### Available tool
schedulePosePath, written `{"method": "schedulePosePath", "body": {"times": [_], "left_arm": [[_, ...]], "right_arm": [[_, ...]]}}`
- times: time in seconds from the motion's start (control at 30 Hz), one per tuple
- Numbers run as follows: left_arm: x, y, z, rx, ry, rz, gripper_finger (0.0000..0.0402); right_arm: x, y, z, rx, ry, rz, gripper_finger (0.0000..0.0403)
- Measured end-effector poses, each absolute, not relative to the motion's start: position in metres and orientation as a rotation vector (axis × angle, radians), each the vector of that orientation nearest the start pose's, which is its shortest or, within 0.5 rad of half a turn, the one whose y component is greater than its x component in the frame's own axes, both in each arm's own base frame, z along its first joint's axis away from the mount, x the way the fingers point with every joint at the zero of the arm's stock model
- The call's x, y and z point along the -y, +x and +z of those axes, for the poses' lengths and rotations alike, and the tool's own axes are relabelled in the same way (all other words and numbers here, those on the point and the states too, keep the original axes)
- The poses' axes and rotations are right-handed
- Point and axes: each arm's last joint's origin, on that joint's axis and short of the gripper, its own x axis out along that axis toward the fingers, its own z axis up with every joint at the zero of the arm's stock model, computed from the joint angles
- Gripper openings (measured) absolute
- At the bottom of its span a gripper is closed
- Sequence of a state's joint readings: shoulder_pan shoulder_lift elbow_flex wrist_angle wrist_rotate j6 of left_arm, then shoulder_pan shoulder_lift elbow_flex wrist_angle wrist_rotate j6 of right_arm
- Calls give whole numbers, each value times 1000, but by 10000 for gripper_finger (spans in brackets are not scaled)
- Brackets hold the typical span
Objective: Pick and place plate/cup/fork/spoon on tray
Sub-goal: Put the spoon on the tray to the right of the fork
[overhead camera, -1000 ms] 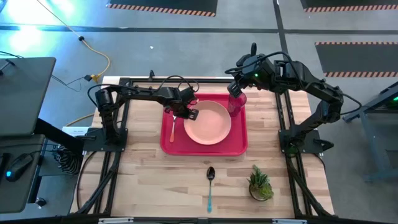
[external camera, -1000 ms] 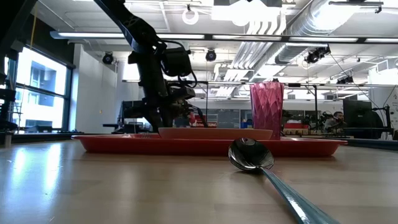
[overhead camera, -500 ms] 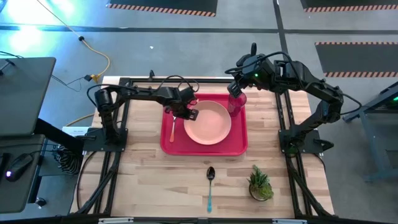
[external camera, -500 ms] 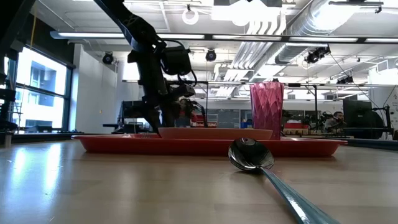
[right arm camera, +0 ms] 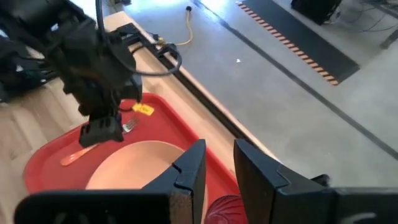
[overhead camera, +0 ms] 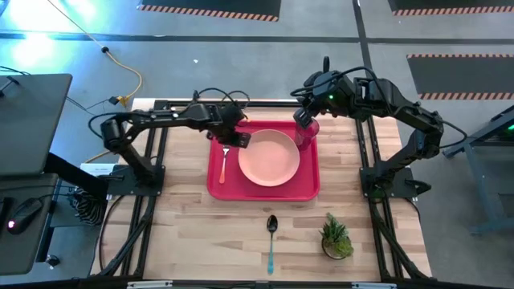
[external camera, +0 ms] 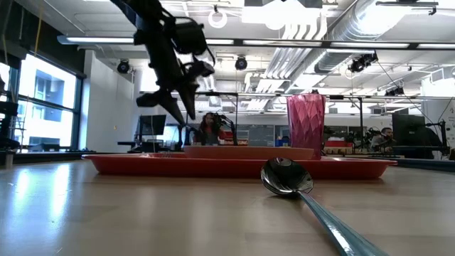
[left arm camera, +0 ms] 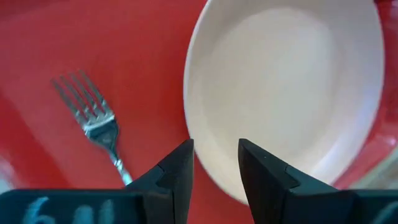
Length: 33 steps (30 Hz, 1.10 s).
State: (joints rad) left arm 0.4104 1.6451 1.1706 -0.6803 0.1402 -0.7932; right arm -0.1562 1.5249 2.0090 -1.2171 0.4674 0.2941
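Note:
The red tray (overhead camera: 241,191) lies mid-table. On it rest the peach plate (overhead camera: 269,157), the orange-handled fork (overhead camera: 223,164) left of the plate, and the red-pink cup (overhead camera: 306,132), upright at the far right corner. The blue-handled spoon (overhead camera: 271,233) lies on the table in front of the tray. My left gripper (overhead camera: 238,138) is open and empty, raised above the fork's tines (left arm camera: 87,115) and the plate's left rim (left arm camera: 193,93). My right gripper (overhead camera: 303,119) is open and empty, above the cup (right arm camera: 224,208).
A small potted green plant (overhead camera: 336,237) stands on the table near the front right. Bare wood lies left and right of the spoon (external camera: 288,178). Black frame rails run along the table's left, right and far edges.
My left gripper has risen from just above the tray beside the plate's left rim and drawn slightly toward the table's far left. The fork stays lying on the tray. The right arm has kept still.

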Motion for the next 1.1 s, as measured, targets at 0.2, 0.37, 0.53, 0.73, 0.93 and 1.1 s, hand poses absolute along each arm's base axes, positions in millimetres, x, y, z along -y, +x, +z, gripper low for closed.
{"method": "schedulePosePath", "body": {"times": [0.2,0.37,0.53,0.73,0.93,1.1], "left_arm": [[-108,282,256,-923,-974,620,115],[-84,262,296,-795,-910,551,115],[-58,240,329,-672,-798,511,115],[-35,219,352,-599,-655,415,115],[-13,200,368,-560,-503,272,115],[4,181,372,-525,-389,214,115]], "right_arm": [[52,261,470,-667,210,-626,75],[48,258,464,-735,310,-552,75],[35,254,459,-813,436,-515,75],[9,258,455,-813,620,-534,75],[-29,278,439,-821,800,-608,75],[-61,305,414,-868,914,-672,75]]}}
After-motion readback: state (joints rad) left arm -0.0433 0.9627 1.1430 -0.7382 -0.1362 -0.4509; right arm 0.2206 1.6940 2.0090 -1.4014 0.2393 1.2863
